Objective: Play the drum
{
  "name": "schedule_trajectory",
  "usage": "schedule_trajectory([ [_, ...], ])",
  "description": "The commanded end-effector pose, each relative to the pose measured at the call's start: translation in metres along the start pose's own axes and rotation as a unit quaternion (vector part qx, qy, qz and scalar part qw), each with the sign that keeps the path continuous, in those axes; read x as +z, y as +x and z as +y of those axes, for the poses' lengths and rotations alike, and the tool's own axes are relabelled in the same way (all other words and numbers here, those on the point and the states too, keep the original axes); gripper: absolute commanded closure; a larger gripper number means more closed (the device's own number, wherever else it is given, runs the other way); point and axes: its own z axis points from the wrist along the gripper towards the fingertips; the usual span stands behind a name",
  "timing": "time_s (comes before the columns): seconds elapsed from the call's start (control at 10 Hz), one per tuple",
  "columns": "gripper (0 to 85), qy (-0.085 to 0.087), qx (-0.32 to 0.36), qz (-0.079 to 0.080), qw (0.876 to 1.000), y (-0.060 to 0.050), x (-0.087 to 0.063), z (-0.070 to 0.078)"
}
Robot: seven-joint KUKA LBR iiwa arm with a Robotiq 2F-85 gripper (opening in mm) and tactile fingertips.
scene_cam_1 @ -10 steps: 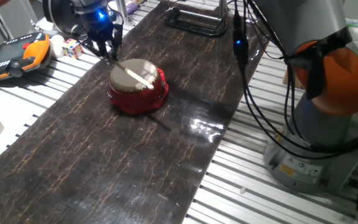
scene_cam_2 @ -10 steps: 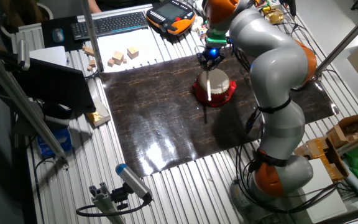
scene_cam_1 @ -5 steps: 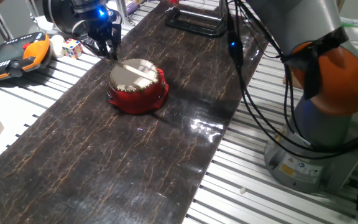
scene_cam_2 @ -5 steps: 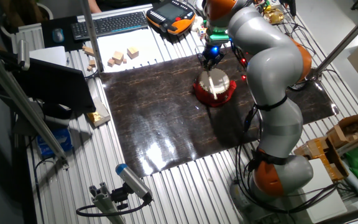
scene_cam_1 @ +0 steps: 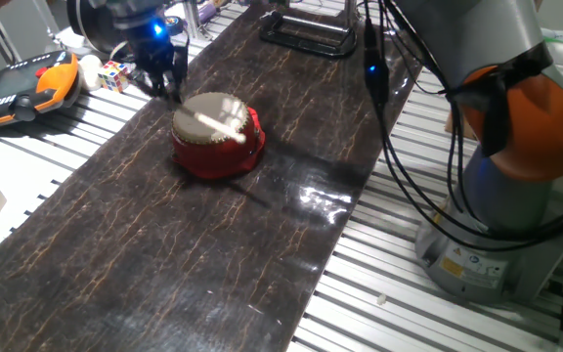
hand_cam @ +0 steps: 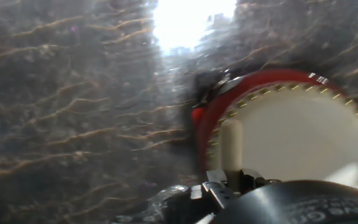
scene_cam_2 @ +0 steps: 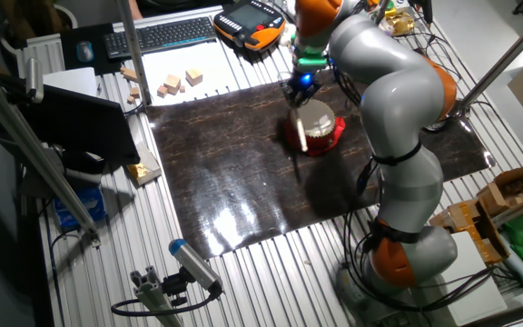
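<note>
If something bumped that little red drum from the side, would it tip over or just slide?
The drum looks squat, with a base rim that flares wider than its cream skin, so it would probably slide rather than tip. The dark mat under it looks glossy, which may let it skid. It seems small and likely light, so the stick in the gripper could nudge it.

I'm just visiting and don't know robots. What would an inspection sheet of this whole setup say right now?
Surface: dark marbled mat over a slatted metal table.
Job's things: red drum upright on the mat; thin pale stick angled over its cream skin.
Clutter: wooden blocks, small colour cube, black frame at the mat's far end.
Gripper: gripper beside the drum, shut on the stick.
Cables: black cables hanging along the arm.
Surroundings: orange handheld controller, keyboard.
</note>
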Motion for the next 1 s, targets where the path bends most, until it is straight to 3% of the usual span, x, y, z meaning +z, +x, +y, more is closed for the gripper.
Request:
schedule_trajectory([
  [0.0,84.3,-0.004,0.004,0.001,1.000,0.004,0.004,0.013],
  [0.1,84.3,-0.007,0.010,-0.002,1.000,0.008,0.012,0.021],
  [0.3,84.3,0.019,-0.017,-0.005,1.000,0.011,0.028,0.034],
  [0.5,84.3,0.019,-0.023,-0.003,1.000,0.011,0.039,0.041],
  [0.6,84.3,0.028,-0.023,-0.009,0.999,0.012,0.045,0.045],
  [0.9,84.0,0.020,0.002,-0.016,1.000,0.014,0.061,0.052],
])
